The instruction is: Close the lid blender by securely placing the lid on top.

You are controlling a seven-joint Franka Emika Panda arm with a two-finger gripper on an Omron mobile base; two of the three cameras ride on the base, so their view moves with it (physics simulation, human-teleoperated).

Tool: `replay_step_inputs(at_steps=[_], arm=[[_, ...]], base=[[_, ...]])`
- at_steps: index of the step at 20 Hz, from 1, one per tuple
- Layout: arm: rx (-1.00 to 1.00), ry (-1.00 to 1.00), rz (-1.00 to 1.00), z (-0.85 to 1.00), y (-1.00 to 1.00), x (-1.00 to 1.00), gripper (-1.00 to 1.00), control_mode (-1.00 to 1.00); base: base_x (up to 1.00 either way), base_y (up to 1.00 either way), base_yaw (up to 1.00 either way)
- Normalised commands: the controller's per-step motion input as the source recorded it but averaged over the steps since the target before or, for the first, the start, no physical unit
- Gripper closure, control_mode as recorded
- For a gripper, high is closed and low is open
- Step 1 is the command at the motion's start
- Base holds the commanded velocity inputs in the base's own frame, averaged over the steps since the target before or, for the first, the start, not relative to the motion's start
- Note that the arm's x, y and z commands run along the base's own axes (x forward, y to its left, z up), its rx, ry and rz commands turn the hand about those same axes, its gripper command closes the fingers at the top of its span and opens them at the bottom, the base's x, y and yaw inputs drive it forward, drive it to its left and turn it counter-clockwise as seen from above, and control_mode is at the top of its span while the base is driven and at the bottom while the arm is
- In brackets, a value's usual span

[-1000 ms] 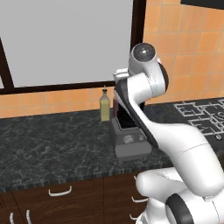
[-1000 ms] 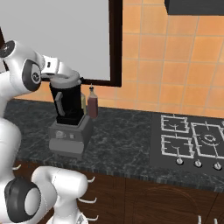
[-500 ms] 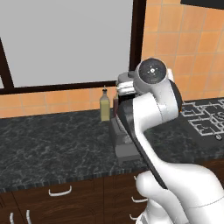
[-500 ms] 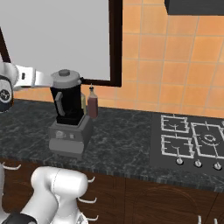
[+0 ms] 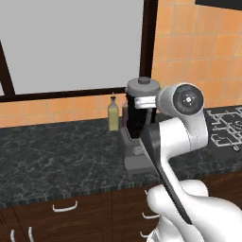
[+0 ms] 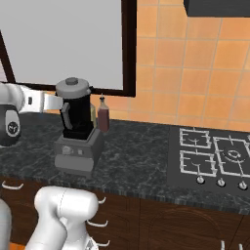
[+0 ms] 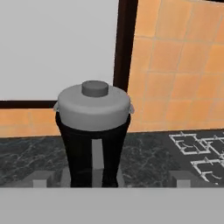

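Counter edge: the blender (image 6: 78, 132) stands on the dark stone counter (image 6: 141, 156), set back from the front rim, with bare stone on both sides of its boxy base.
Room to move: open air lies between the hand and the jar; behind the jar are the window (image 6: 58, 44) and its dark frame (image 6: 128, 49).
Neighbours: beyond the jar from the hand, an oil bottle (image 5: 113, 113) and a reddish bottle (image 6: 103, 116) stand close to it by the wall; the hob (image 6: 215, 158) is well off to one side.
Hand: the gripper (image 7: 111, 180) is spread wide and released, gripping nothing, its two fingertips (image 7: 42, 178) apart on either side of the jar's lower part in the hand view, touching nothing.
Lid: the lid (image 7: 94, 105) sits level on top of the black jar, straight ahead of the hand and slightly above it, knob up.
Hidden: in the left base view the arm covers the jar's right side and part of the base; the hand view cuts off the blender's base, and whether the lid is fully seated I cannot tell.
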Motion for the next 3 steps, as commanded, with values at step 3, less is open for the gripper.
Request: replay_step_inputs(at_steps=[3], arm=[[0.23,-0.06,0.03,0.0,-0.52,-0.09,-1.0,-1.0]], base=[[0.0,0.0,0.0]])
